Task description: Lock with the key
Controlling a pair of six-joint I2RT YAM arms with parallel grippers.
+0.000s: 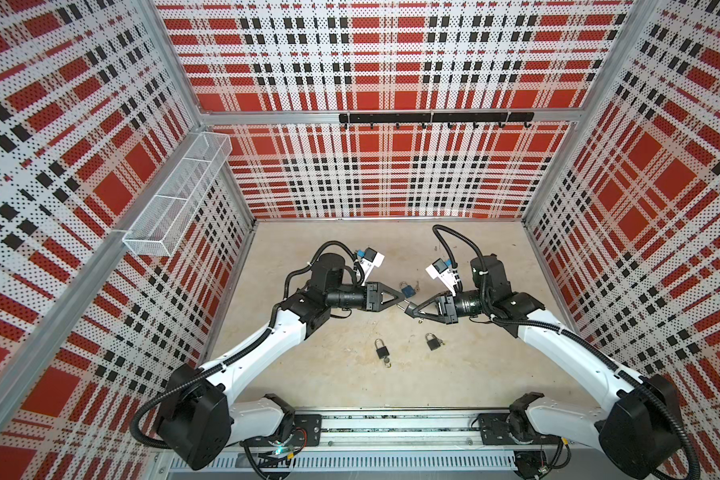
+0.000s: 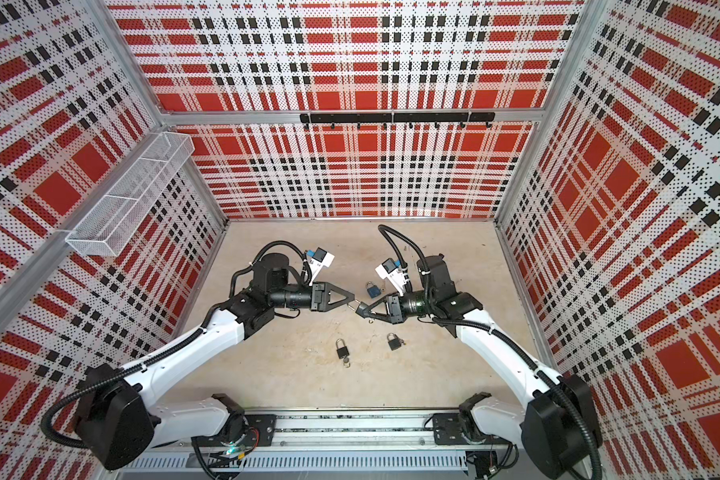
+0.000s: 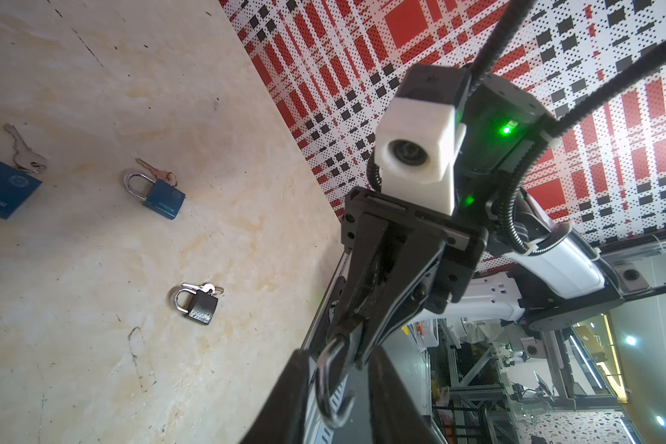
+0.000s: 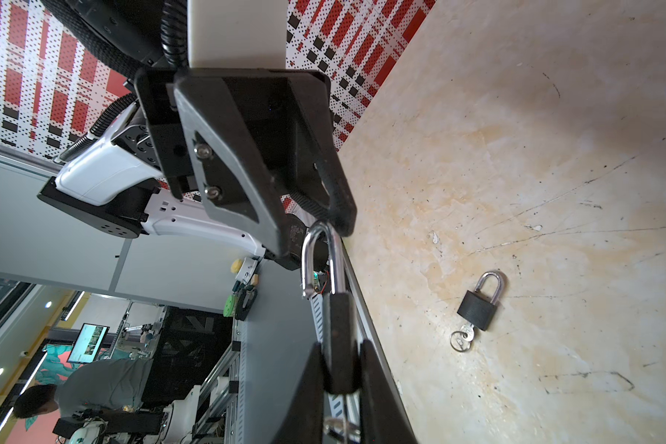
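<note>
the right gripper (image 4: pixel 339 348) has its fingers clamped on the body of a black padlock (image 4: pixel 338 326), held in the air above the tabletop (image 4: pixel 516 153). a silver key ring (image 4: pixel 337 426) shows at its base. its shackle (image 4: pixel 307 261) stands open and reaches the left gripper (image 3: pixel 339 365), whose fingers straddle it closely; whether they pinch it cannot be told. on the tabletop lie a second black padlock (image 1: pixel 381 350), a third black padlock (image 1: pixel 433 341) and a blue padlock (image 1: pixel 408 289).
</note>
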